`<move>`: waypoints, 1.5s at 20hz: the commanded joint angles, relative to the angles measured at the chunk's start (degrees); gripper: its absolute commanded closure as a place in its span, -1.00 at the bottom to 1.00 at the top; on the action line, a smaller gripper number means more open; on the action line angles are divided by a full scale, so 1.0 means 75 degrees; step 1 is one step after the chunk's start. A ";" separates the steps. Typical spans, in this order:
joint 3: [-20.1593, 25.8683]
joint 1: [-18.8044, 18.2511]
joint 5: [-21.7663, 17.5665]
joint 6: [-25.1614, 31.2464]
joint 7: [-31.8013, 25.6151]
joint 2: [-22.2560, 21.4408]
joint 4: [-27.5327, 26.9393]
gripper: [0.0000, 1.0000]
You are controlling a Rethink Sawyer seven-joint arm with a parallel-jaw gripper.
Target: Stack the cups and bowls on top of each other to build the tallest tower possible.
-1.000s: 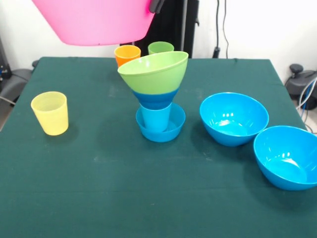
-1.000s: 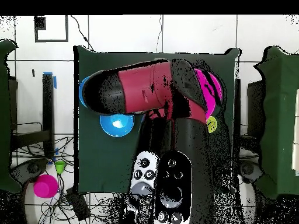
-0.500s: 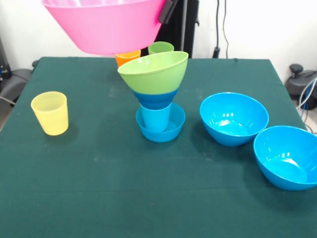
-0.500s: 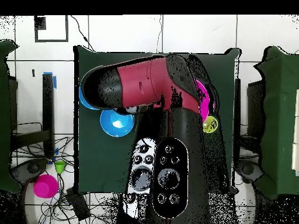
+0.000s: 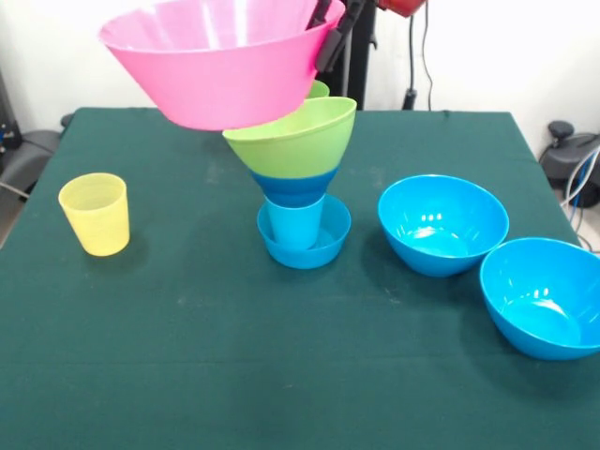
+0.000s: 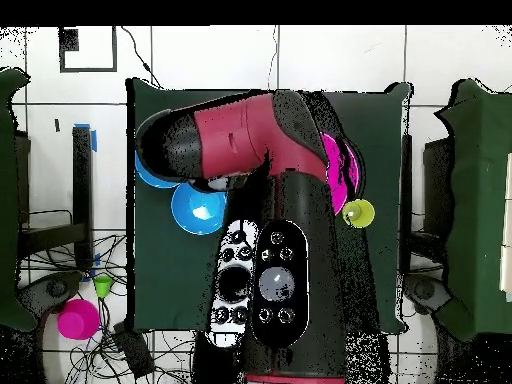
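Note:
The tower stands mid-table: a small blue bowl at the base, a light blue cup in it, a blue part above that, and the lime green bowl on top. My gripper is shut on the right rim of the big pink bowl. This bowl hangs tilted just above and left of the lime bowl, overlapping its left rim. The yellow cup stands alone at the left. Only the green cup's edge peeks out behind the pink bowl. The orange cup is hidden.
Two large blue bowls sit upright at the right, the nearer one close to the table edge. In the overhead view the arm covers most of the table; a blue bowl and the yellow cup show beside it.
The pink bowl has come down and moved right towards the tower, still held by my gripper. It now hides the orange cup and most of the green cup. Nothing else moved.

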 commanded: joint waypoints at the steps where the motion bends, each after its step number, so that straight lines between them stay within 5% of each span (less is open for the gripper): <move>1: 0.0597 0.0378 0.0104 0.1080 -0.0542 0.0488 -0.0433 1.00; 30: -0.0426 0.0843 0.0347 0.0956 0.0439 0.0195 0.0474 1.00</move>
